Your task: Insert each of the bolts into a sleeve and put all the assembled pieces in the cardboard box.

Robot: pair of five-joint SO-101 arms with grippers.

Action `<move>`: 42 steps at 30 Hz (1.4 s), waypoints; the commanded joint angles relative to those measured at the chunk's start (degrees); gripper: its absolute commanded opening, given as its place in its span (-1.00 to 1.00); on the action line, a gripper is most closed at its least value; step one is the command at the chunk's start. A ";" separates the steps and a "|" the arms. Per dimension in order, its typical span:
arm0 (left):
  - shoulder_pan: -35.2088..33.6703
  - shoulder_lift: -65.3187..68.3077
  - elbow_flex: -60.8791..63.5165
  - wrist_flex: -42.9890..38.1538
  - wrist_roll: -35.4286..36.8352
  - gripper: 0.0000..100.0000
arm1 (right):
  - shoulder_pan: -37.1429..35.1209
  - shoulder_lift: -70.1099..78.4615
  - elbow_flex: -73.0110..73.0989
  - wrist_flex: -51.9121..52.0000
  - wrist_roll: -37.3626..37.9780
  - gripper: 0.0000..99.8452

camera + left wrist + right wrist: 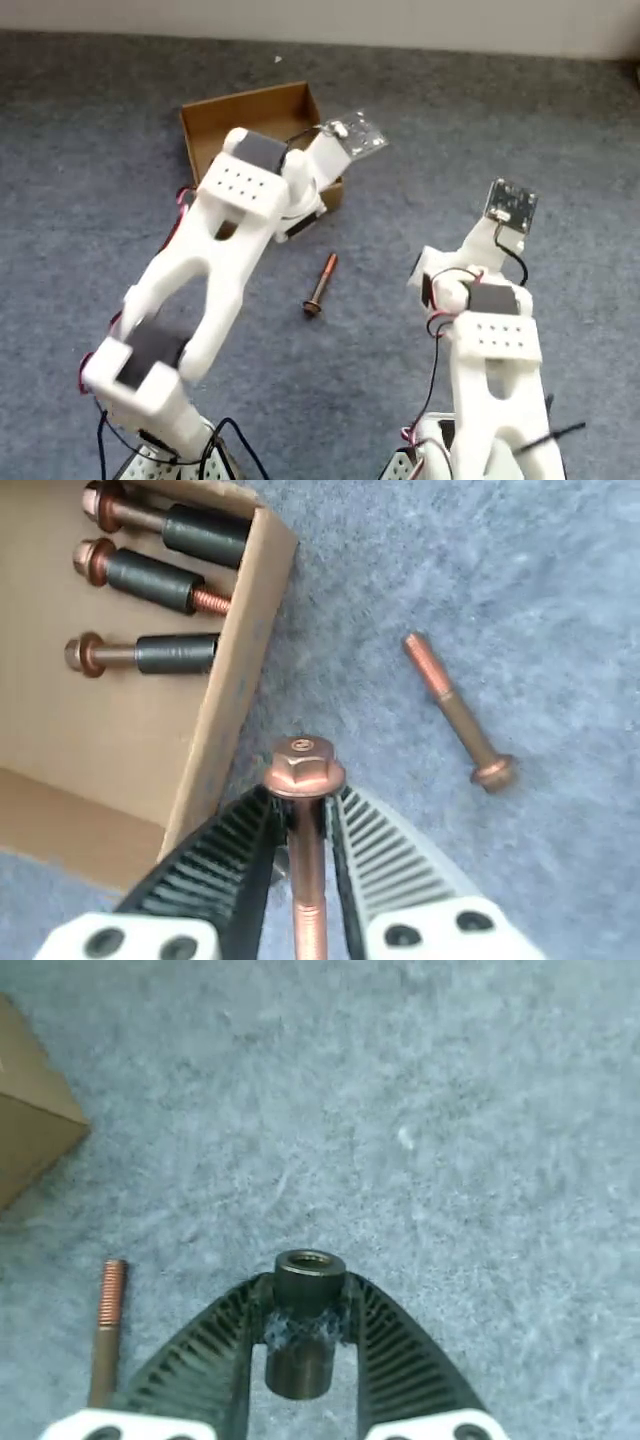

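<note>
Cardboard box [212,122] far left holds three assembled pieces [150,580]. The left gripper [305,805] is clamped on a bolt [305,773] just outside the box's wall. A loose bolt [320,285] lies on the carpet [520,110] between the arms, apart from the box corner; the right gripper [305,1295] pinches a sleeve [305,1272] above carpet.

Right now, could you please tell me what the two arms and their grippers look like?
Both the left arm and right arm are white moulded shells with black motor blocks, dotted hole patterns and red and black wires. The left gripper and right gripper have black ribbed inner faces on white bases.
</note>
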 commanded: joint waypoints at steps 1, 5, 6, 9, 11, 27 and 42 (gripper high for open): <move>-0.75 -15.34 10.42 -5.71 3.25 -0.99 | -0.22 -8.22 2.59 1.01 -0.18 -0.99; -0.66 -28.00 21.93 -12.31 6.68 -0.99 | -5.58 -13.93 5.76 1.01 -0.18 -0.99; -0.57 -31.08 24.48 -13.71 7.91 -0.99 | -6.90 -15.25 6.20 1.01 -0.18 -0.99; -0.75 -38.90 30.11 -17.32 11.96 -0.99 | -9.89 -18.51 7.78 1.01 -0.09 -0.99; -0.75 -43.12 32.57 -18.55 14.33 -0.99 | -11.82 -20.88 8.40 0.66 -0.09 -0.99; -0.84 -61.23 38.46 -19.87 41.67 -0.99 | -31.43 -43.03 25.71 -18.15 12.84 -0.99; -0.40 -95.25 66.15 -36.66 50.20 -0.99 | -44.09 -44.09 26.33 -18.15 16.53 -0.99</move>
